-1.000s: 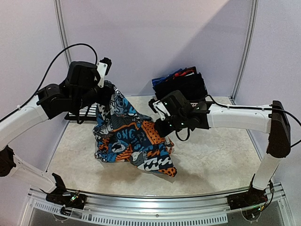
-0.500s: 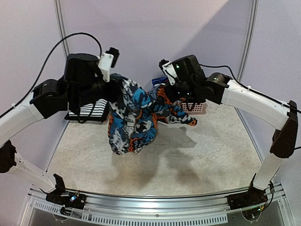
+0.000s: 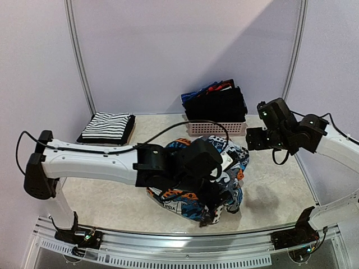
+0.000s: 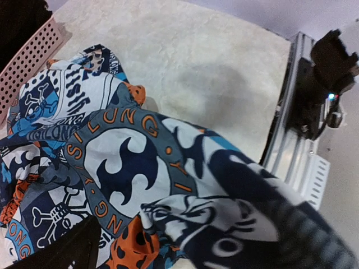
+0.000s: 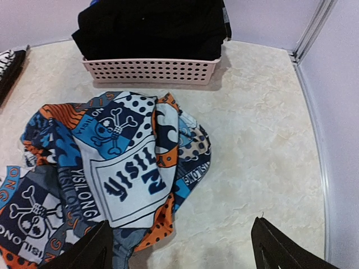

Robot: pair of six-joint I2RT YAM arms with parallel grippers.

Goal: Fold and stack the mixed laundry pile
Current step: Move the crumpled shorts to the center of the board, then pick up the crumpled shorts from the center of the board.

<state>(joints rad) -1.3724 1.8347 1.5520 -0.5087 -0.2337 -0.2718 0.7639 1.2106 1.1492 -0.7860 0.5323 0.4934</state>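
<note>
Lying crumpled, graphic-print garment [image 3: 234, 162] under left arm [image 3: 95, 163], both jaws apart, pink basket [image 3: 216, 129] behind.

The crumpled graphic-print garment [image 3: 233, 159] fills the centre of the top view. The left arm [image 3: 95, 162] reaches in from the left edge and lies over it, blocking the lower middle. At the back, the pink basket [image 3: 216, 128] of black clothes [image 3: 216, 103] and the folded striped garment [image 3: 106, 128] at upper left stand apart, with bare table [image 3: 159, 120] between them. Right of the print garment the table lies open below the right gripper [image 5: 182, 249].
</note>
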